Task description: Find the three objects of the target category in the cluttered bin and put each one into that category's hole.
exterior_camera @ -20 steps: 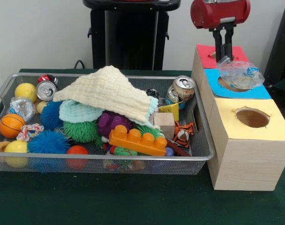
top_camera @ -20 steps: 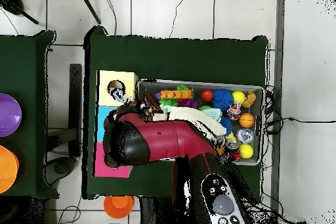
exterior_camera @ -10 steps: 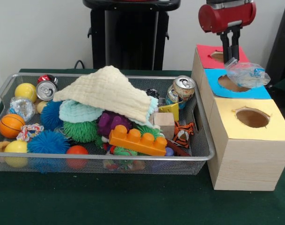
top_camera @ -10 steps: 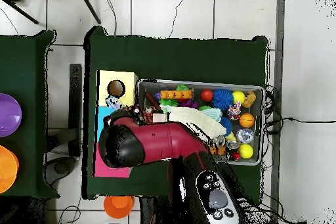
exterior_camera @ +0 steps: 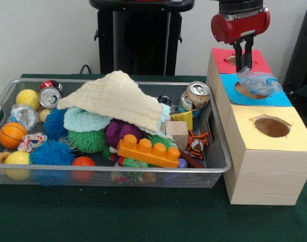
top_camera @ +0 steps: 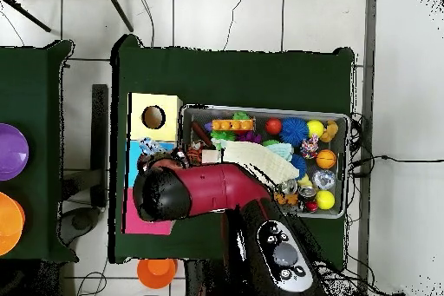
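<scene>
**Clutter and surroundings**

A cream waffle cloth (exterior_camera: pixel 115 98) drapes over the heap, its lower edge covering part of a teal cloth (exterior_camera: pixel 85 121); a soda can (exterior_camera: pixel 196 96) leans at the right, and a second can (exterior_camera: pixel 49 97) lies at the far left, beside a yellow ball (exterior_camera: pixel 27 98); a mini basketball (exterior_camera: pixel 12 134) sits above a blue spiky ball (exterior_camera: pixel 51 152). An orange building brick (exterior_camera: pixel 148 151) rests in front, just left of a wooden cube (exterior_camera: pixel 176 134) and a tiger-striped toy (exterior_camera: pixel 197 144) (partly hidden). Green cloth (exterior_camera: pixel 143 217) covers the table; from overhead, a purple bowl (top_camera: pixel 10 151) and an orange bowl (top_camera: pixel 9 223) sit on a side table.
</scene>
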Tool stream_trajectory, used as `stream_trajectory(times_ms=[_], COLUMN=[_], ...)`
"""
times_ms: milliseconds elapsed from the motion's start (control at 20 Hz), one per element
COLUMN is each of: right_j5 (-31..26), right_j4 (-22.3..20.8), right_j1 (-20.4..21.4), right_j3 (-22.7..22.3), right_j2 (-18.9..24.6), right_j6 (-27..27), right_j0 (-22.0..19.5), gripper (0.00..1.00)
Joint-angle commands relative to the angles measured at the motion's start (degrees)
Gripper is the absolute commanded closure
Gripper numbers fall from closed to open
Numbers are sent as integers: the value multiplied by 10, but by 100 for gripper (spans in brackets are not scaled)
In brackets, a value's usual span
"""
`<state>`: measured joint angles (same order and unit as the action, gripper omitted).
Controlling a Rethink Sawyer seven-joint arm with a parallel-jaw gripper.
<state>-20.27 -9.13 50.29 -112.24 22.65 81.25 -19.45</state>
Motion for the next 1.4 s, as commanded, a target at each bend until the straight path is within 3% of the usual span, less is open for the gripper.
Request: stream_trajectory(times_ms=[50, 550, 800, 1400], right_j5=[-74, -96, -123, -113], right_j4=[3, 2, -10, -24], right_j1=[-24, -16, -19, -33], right_j3=[-21, -24, -14, -5], right_j2=[5, 0, -23, -36], right_j6=[53, 53, 54, 57], right_j0=[1, 4, 15, 23], gripper=[100, 100, 100, 100])
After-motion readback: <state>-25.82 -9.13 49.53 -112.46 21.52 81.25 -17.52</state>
